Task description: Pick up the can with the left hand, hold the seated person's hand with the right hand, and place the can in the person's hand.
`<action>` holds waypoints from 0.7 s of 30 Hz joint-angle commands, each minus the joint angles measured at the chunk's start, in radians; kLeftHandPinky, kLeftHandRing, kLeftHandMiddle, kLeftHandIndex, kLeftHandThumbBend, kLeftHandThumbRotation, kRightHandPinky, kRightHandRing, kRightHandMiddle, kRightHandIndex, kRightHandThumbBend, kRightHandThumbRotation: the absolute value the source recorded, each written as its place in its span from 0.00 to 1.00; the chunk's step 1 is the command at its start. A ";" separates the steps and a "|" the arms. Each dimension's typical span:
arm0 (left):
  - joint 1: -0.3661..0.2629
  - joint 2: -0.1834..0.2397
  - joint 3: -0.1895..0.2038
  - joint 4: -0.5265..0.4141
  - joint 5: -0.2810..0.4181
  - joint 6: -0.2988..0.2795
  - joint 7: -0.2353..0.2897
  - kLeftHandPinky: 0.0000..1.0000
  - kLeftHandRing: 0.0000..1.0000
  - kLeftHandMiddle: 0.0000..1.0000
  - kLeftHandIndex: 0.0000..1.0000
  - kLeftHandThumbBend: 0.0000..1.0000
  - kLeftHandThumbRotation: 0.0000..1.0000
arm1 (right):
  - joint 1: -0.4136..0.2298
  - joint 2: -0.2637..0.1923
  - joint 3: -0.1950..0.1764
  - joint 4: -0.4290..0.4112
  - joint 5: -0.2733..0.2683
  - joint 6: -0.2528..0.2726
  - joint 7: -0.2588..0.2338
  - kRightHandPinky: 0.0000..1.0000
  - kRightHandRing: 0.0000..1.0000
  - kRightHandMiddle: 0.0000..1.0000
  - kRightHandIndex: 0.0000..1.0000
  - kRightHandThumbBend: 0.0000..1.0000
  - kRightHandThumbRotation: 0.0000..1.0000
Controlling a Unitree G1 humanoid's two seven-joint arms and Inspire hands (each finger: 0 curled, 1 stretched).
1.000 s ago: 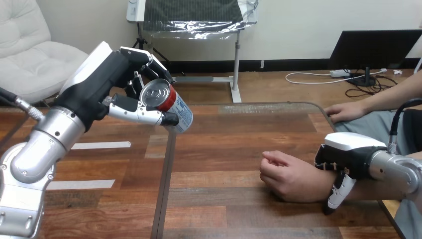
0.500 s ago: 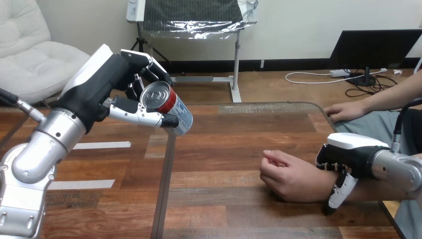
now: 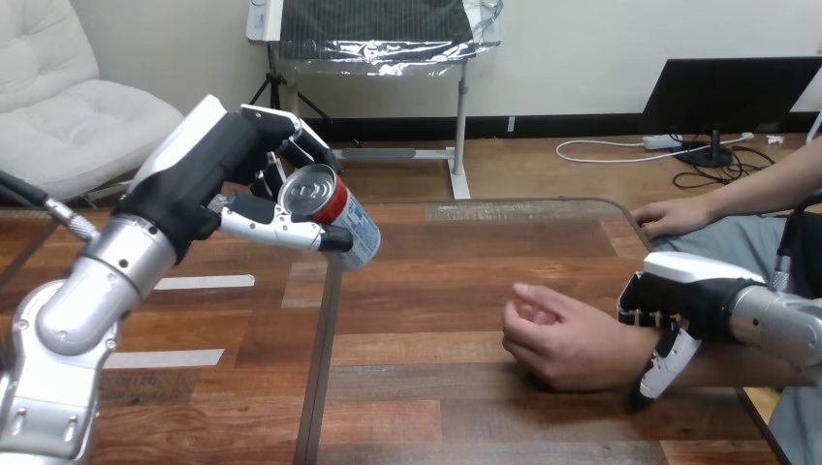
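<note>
Nearest, the right hand (image 3: pixel 690 302) has its fingers and thumb curled round the person's wrist (image 3: pixel 620 351). The person's hand (image 3: pixel 554 339) lies on the table (image 3: pixel 426 387) loosely closed, palm not turned up, so a can brought in now would likely meet knuckles and roll off. Farther back and well apart, the left hand (image 3: pixel 228 170) grips the can (image 3: pixel 334 211) in clenched fingers. It holds it in the air over the table's left part, tipped with its top toward the camera (a tilted can may slide once the grip loosens). The left arm reaches up and forward, the right lies low along the table's edge.
</note>
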 commanded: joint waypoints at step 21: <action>-0.196 -0.074 -0.048 0.204 0.014 -0.070 0.051 0.25 0.31 0.36 0.40 0.63 0.00 | -0.096 -0.015 -0.073 -0.103 0.060 0.048 0.022 0.26 0.31 0.38 0.40 0.84 0.01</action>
